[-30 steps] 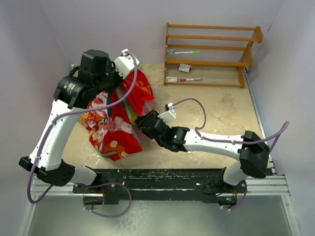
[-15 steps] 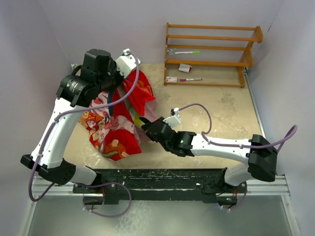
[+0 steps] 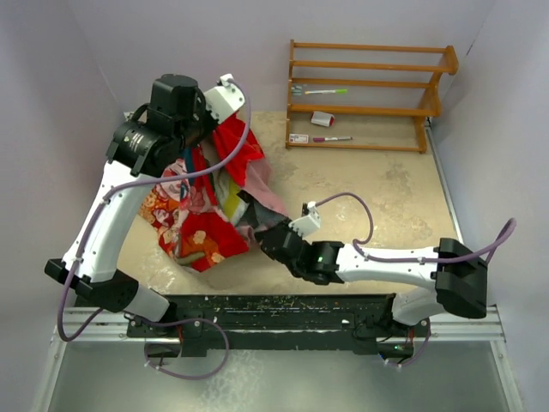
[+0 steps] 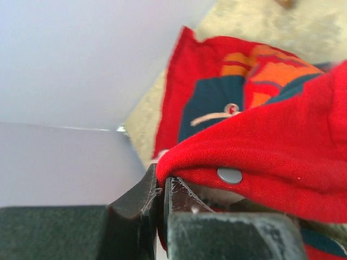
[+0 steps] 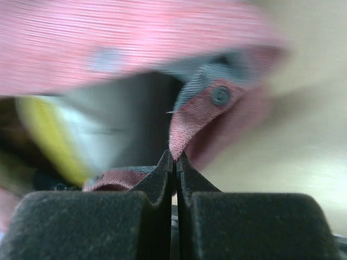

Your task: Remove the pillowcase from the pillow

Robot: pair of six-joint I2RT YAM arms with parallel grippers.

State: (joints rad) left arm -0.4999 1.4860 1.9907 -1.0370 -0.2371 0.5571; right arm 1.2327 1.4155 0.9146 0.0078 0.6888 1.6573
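The red pillowcase [image 3: 204, 225] with its cartoon print lies bunched at the left of the table, its opening stretched between my two grippers. My left gripper [image 3: 208, 129] is raised at the back left, shut on a red hem of the pillowcase [image 4: 260, 157] beside a grey snap [image 4: 230, 175]. My right gripper [image 3: 255, 233] is low at the front, shut on the pale pink inner edge of the pillowcase [image 5: 187, 122] near a snap [image 5: 220, 96]. A blurred yellow band and white of the pillow [image 5: 70, 135] show inside the opening. In the top view the pillow is almost wholly hidden.
A wooden rack [image 3: 369, 94] stands at the back right with pens and a small white item on its shelves. The white wall [image 4: 81, 70] is close on the left. The beige table [image 3: 386, 189] stretches right of the pillowcase.
My right gripper has pulled back toward the near edge and rightward, drawing the pink edge out. My left gripper has lifted slightly and shifted back. The pillowcase opening is stretched wider.
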